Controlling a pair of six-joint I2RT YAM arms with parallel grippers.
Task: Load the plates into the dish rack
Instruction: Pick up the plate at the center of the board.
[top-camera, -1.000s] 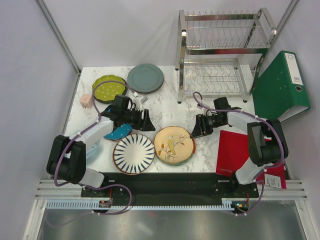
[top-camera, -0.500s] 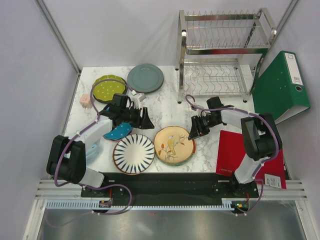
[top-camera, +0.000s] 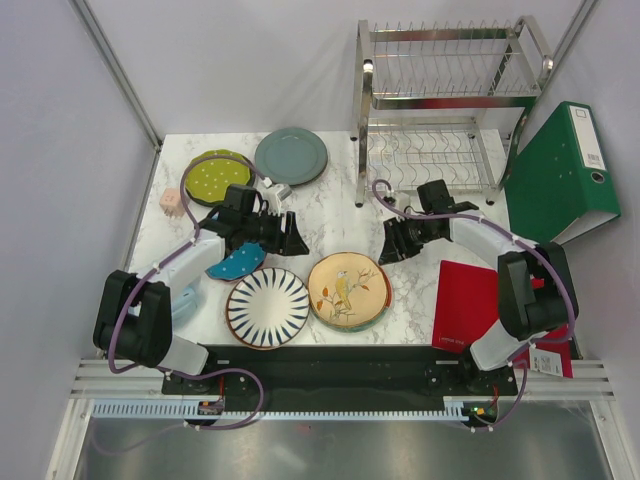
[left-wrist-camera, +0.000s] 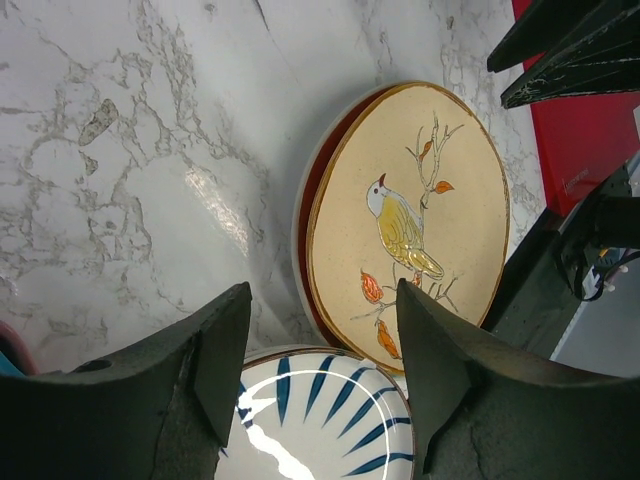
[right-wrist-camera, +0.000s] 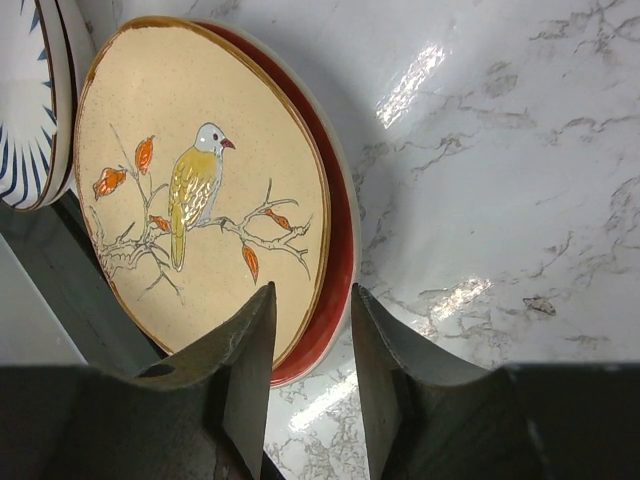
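Right wrist: bird plate (right-wrist-camera: 200, 180) before hand (right-wrist-camera: 312, 297)

Bench (top-camera: 335, 215) has a white marble-look top with grey veins, glossy enough that light glares off it. Plain pale walls (top-camera: 230, 60) box it in left, far and right.

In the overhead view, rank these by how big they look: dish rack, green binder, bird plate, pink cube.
Largest to smallest: dish rack, green binder, bird plate, pink cube. No close calls.
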